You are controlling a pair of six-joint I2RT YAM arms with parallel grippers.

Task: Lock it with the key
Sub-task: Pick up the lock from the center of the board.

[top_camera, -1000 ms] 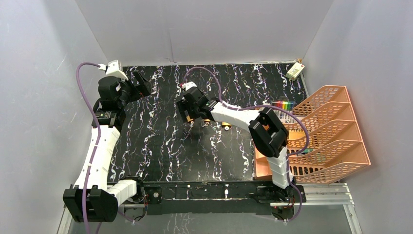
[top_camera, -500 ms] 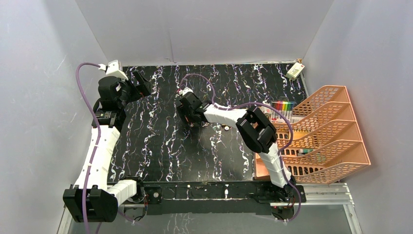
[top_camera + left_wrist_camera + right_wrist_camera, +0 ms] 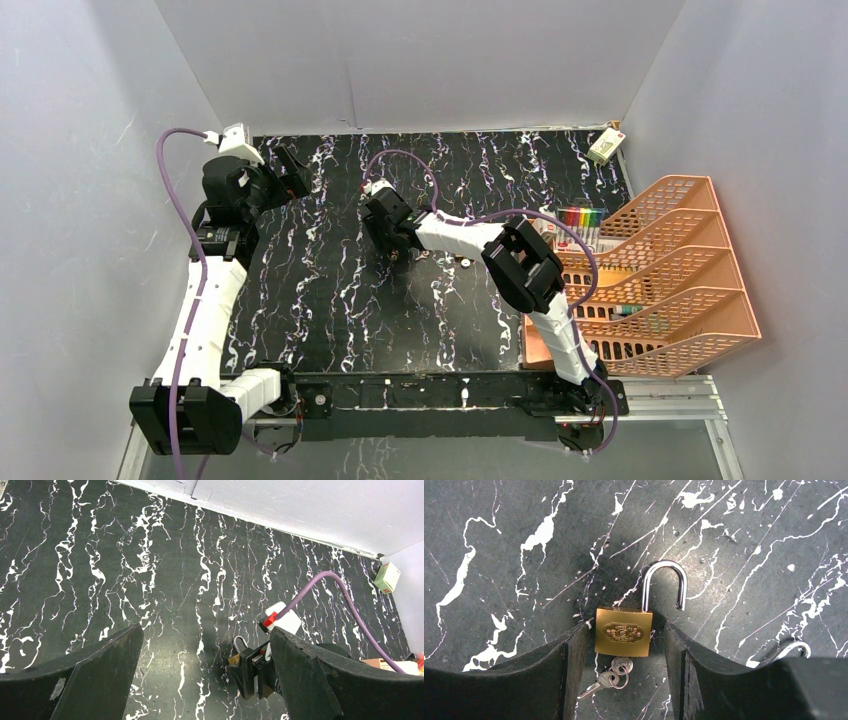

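Note:
A brass padlock [image 3: 624,631] lies flat on the black marbled table, its steel shackle [image 3: 664,580] swung open. A key sits in its bottom, with a ring and a second key [image 3: 616,672] attached. My right gripper [image 3: 625,642] is open, low over the table, its jaws on either side of the lock body, not clearly touching it. In the top view the right gripper [image 3: 388,235] covers the lock. The left wrist view shows the padlock [image 3: 234,655] beside the right gripper [image 3: 255,672]. My left gripper [image 3: 290,175] is open and empty, raised at the far left.
Another padlock's shackle [image 3: 794,647] lies just right of my right finger; small brass locks [image 3: 465,262] show beside the right arm. An orange file tray [image 3: 660,270] and coloured markers [image 3: 580,215] stand at the right. A white box [image 3: 605,147] sits in the far right corner.
My right gripper has moved down, settling over the padlock. The left arm has not moved.

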